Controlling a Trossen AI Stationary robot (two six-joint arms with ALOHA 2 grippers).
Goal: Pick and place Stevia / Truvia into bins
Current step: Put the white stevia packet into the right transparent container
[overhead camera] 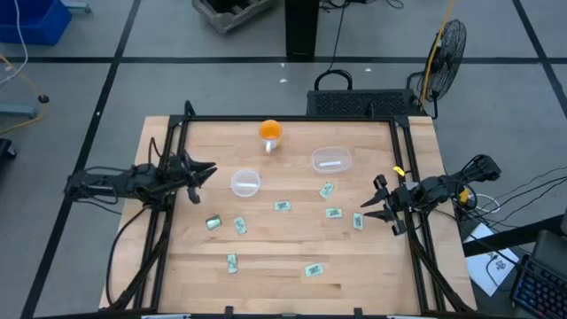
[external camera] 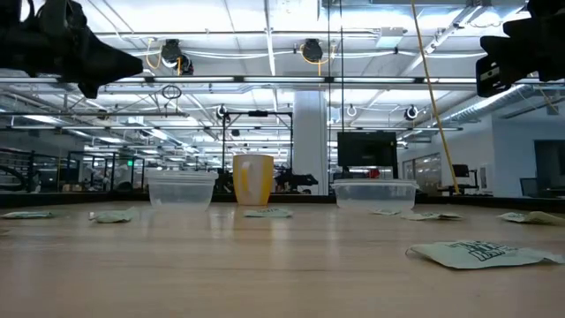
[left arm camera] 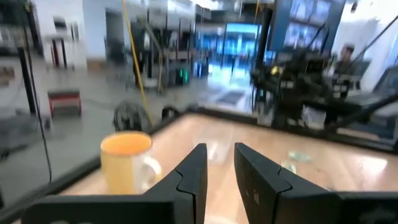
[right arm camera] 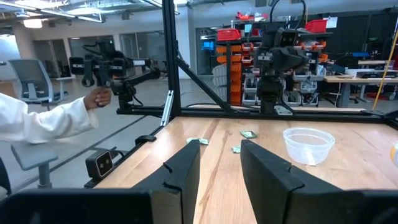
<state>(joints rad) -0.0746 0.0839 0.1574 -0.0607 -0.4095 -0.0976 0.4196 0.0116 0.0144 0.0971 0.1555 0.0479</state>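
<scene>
Nearest low cam: a green-white sachet (external camera: 481, 254) lying flat. Other sachets (overhead camera: 282, 206) scattered mid-table, none in either bin yet; round cup (overhead camera: 245, 183) and rounded-rect bin (overhead camera: 331, 159) sitting behind them, near orange mug (overhead camera: 270, 132). Left gripper (overhead camera: 209, 170) hovering at left edge, fingers apart, holding nothing. Right gripper (overhead camera: 367, 210) hovering near rightmost sachet, fingers apart, prob. lining up first pick.

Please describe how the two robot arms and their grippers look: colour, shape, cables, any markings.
Both arms are dark and slender. The left gripper and right gripper each end in two dark, angular, wedge-shaped fingers. The right arm carries small yellow marks near its wrist, and dark cables run off behind it.
</scene>
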